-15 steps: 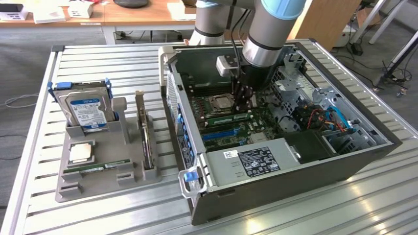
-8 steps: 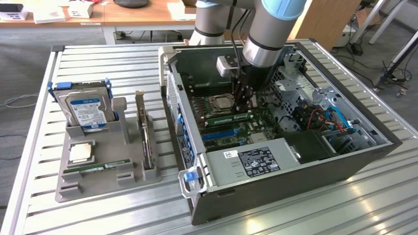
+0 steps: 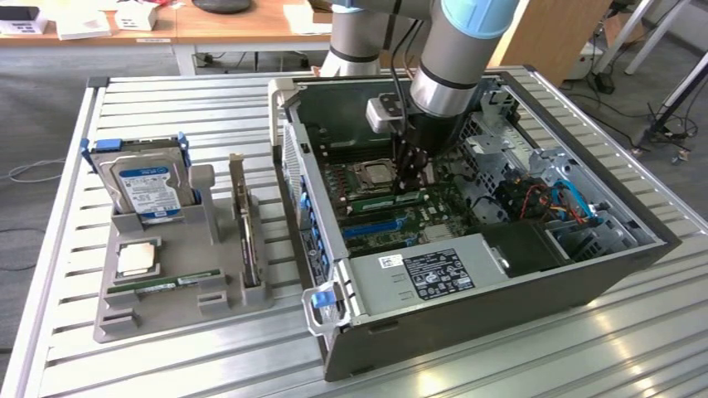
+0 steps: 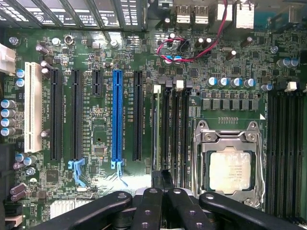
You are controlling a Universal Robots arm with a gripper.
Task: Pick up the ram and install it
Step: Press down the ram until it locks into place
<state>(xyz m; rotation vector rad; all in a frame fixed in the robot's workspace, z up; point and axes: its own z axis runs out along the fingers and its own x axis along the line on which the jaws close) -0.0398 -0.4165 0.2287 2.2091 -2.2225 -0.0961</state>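
On the left, the grey tray (image 3: 122, 319) holds a spare green stick (image 3: 166, 283). To its right, in the open case (image 3: 498, 290), the ram (image 3: 394, 201) stands on edge in a memory slot just beside the processor socket (image 4: 230, 170). The gripper (image 3: 412, 184) is above it with jaws drawn together, tips at its upper edge. They do not pinch it; whether they press, I cannot tell. The ram looks light, stiff and brittle, best held by its long bare edges

Exterior view: high, set back, angled down into the open computer case (image 3: 598, 274) on the slatted table (image 3: 166, 365). Wrist view: close above the motherboard (image 4: 100, 139) inside that case, facing straight down. Shared by the 2 views: motherboard and processor socket (image 3: 376, 176).
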